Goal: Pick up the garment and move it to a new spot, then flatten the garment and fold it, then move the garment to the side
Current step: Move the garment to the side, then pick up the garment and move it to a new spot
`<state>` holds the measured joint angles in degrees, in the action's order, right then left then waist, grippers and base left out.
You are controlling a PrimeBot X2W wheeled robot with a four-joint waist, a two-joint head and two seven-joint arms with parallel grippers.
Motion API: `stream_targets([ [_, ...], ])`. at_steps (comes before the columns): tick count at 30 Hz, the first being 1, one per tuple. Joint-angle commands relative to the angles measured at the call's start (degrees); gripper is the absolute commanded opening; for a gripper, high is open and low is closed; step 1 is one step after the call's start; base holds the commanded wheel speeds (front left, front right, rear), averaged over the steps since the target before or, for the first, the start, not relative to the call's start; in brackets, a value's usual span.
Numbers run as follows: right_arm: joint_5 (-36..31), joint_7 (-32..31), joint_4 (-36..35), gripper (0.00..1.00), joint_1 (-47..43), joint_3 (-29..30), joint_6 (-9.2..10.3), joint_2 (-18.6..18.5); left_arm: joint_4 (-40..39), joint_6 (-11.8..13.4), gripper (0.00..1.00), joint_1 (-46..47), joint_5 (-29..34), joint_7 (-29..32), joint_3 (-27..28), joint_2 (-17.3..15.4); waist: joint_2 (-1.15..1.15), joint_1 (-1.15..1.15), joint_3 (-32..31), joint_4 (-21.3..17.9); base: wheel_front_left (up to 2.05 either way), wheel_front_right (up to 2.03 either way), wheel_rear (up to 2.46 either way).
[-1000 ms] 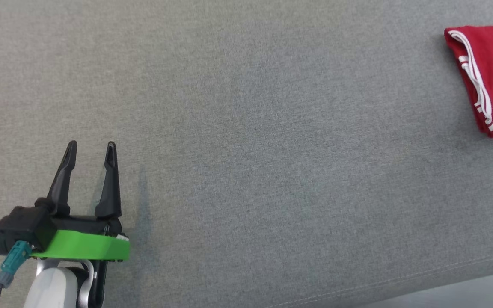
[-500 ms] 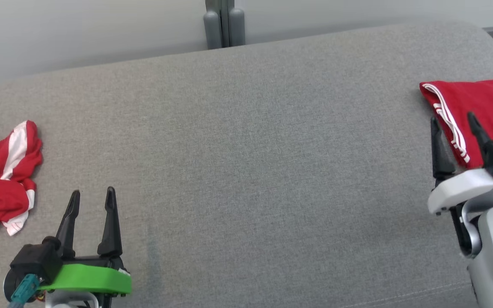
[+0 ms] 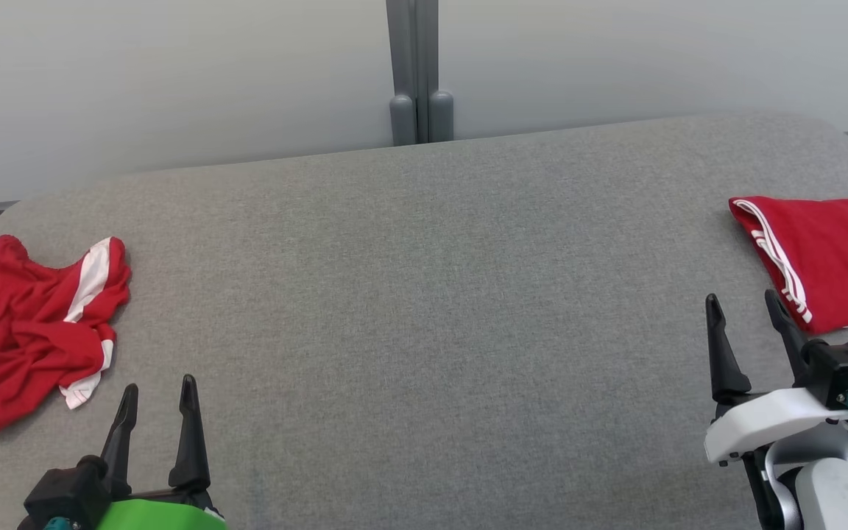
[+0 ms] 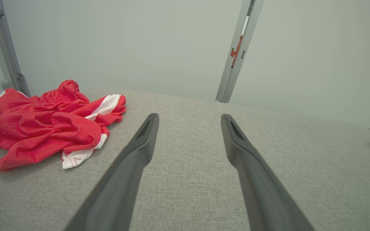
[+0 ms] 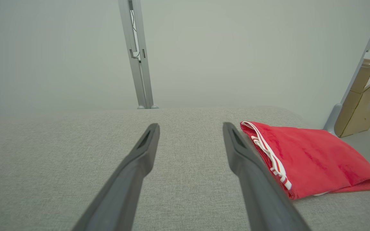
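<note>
A crumpled red garment with white bands [image 3: 26,324] lies at the far left of the grey padded surface [image 3: 424,294]. In the left wrist view the same crumpled garment [image 4: 43,128] sits ahead and to the left of my fingers. My left gripper [image 3: 159,386] [image 4: 189,116] hovers open and empty to its right. At the far right rests a folded red garment with white stripes [image 3: 836,250] [image 5: 307,154]. My right gripper [image 3: 741,298] [image 5: 190,125] is open and empty just beside its near left corner.
A pale wall with a grey post [image 3: 417,73] runs behind the surface. A cardboard box [image 5: 365,96] leans at the right beyond the folded garment. The wide middle stretch of padding lies between my two grippers.
The head camera has tilted up, bringing the wall and both garments into view. The right gripper has come into the picture and drawn back from the folded garment's edge. Both grippers stay open.
</note>
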<state>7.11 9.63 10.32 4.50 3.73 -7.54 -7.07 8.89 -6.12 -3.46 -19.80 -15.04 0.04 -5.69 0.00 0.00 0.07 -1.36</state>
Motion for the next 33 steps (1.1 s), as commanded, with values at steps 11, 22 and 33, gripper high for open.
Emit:
stream_targets([
  [11, -1.31, -2.02, -2.97, 1.00, -2.21, -0.84, 0.10, 1.67, 0.11, -0.66, 1.00, -1.32, 1.16, -0.17, 1.38, 0.89, 0.00, 0.00, -0.73, 0.79, 0.00, 0.00, 0.00],
  [22, -0.75, -2.37, -2.68, 1.00, -3.12, -1.14, 0.10, 1.88, -0.45, -0.92, 1.00, -1.06, 1.29, -0.18, 2.25, 1.47, 0.00, 0.00, -0.65, 3.83, 0.00, 0.00, 0.00],
  [33, -0.59, -2.02, -2.28, 1.00, -3.36, -2.48, 0.10, 2.58, 0.01, -1.08, 1.00, -1.72, 1.89, -0.17, 2.66, 1.34, 0.00, 0.00, -1.59, 12.35, 0.00, 0.00, 0.00],
])
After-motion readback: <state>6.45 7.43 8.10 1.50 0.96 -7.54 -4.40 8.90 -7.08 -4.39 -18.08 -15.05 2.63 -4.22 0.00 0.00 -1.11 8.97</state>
